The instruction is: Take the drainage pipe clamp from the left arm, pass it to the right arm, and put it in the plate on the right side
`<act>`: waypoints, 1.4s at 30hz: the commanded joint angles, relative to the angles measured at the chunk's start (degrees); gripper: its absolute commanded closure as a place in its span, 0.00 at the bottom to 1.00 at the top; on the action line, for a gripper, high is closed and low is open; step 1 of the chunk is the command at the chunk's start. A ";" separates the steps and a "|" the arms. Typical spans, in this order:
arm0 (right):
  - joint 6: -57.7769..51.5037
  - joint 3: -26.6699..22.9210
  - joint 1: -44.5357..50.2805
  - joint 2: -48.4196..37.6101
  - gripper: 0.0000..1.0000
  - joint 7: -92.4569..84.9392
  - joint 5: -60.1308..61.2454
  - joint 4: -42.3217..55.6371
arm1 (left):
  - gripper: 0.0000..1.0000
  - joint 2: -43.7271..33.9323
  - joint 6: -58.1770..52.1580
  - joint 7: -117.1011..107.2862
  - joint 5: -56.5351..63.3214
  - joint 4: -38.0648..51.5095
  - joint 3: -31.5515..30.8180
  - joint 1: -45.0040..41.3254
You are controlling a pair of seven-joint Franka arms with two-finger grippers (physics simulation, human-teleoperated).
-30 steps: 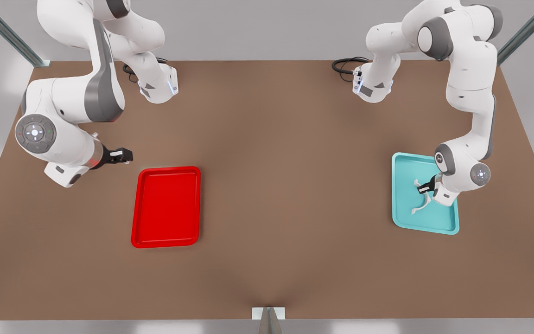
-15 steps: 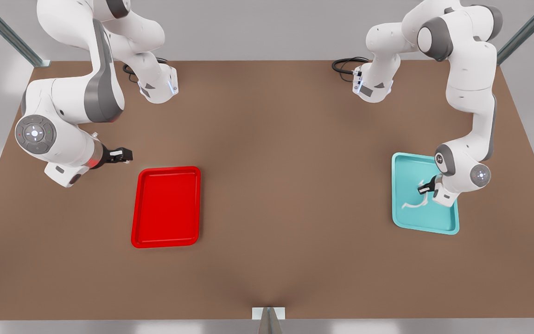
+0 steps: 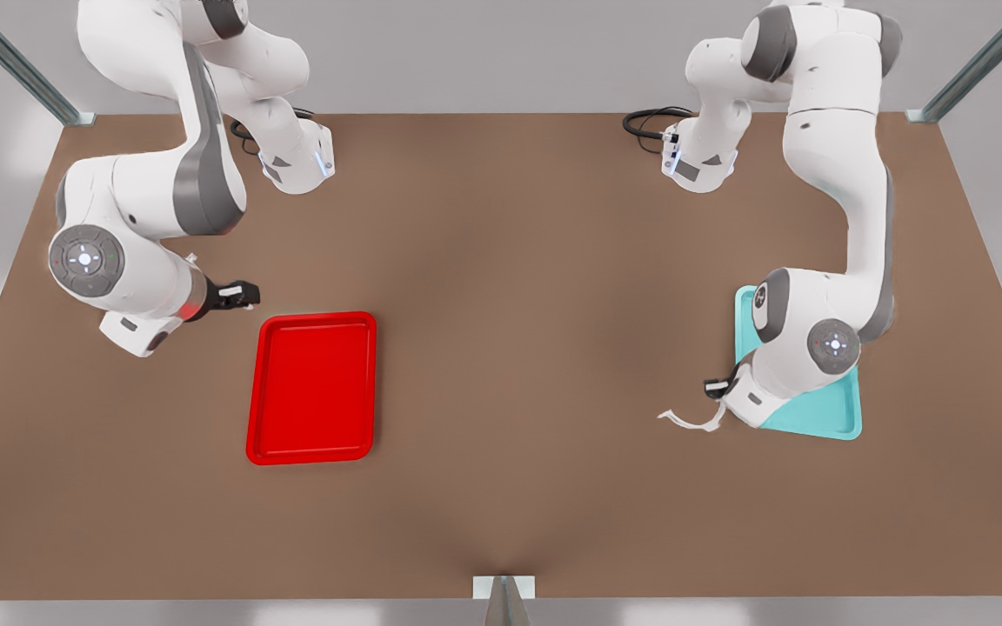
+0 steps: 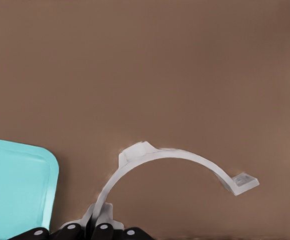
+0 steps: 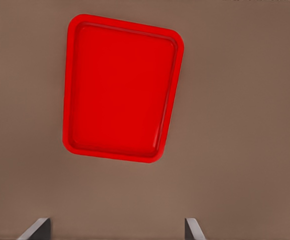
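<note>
The left gripper (image 3: 715,389) pinches one end of the thin white plastic half-ring drainage pipe clamp (image 3: 691,422), which hangs over the matte brown bench (image 3: 518,330) just off the glossy teal rectangular tray's (image 3: 823,422) corner. The right gripper (image 3: 244,296), fingers spread, hovers near the far corner of the glossy red rounded-corner plate (image 3: 313,388). Grey walls surround the bench.

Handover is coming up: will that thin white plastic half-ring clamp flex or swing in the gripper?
Probably stiff: the thin white plastic half-ring clamp keeps its arc though the left gripper pinches only one end. Likely light. That end grip could let it pivot when the open right gripper closes.
</note>
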 commanded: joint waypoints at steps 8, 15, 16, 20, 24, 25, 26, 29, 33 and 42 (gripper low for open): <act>29.39 3.82 13.38 15.27 0.00 -15.44 12.95 7.03 | 0.79 12.92 -7.57 -52.24 -0.41 18.63 -3.11 -14.94; 44.87 5.67 12.50 17.56 0.00 -51.39 19.98 6.51 | 0.79 15.91 -5.82 -60.33 0.20 24.70 -7.78 -18.63; 46.80 5.58 12.06 17.56 0.00 -57.18 23.66 5.89 | 0.79 16.26 -5.82 -60.68 0.20 25.14 -7.69 -18.81; 49.62 5.67 10.12 16.16 0.00 -75.22 28.60 1.41 | 0.79 16.61 -5.82 -60.86 0.20 25.32 -7.69 -18.98; 50.50 7.16 10.74 16.60 0.00 -87.43 28.51 0.18 | 0.79 16.70 -4.32 -61.03 0.12 25.14 -7.78 -19.51; 50.50 7.16 10.74 16.69 0.00 -90.43 28.42 0.18 | 0.79 16.70 -4.23 -61.03 0.12 25.23 -7.78 -19.51; 50.50 7.25 10.83 16.86 0.00 -91.66 28.51 0.18 | 0.79 16.70 -4.23 -60.95 0.12 25.23 -7.86 -19.51; 50.85 7.25 11.18 18.09 0.00 -91.66 28.51 0.18 | 0.79 16.70 -4.50 -56.29 1.43 25.23 -7.95 -19.95; 52.79 7.25 12.32 19.85 0.00 -91.66 28.42 0.18 | 0.79 16.70 -5.11 -49.26 1.17 25.14 -8.57 -19.86; 56.12 7.25 13.90 22.66 0.01 -91.22 28.42 0.35 | 0.79 16.70 -4.94 -48.73 1.00 25.23 -8.92 -19.86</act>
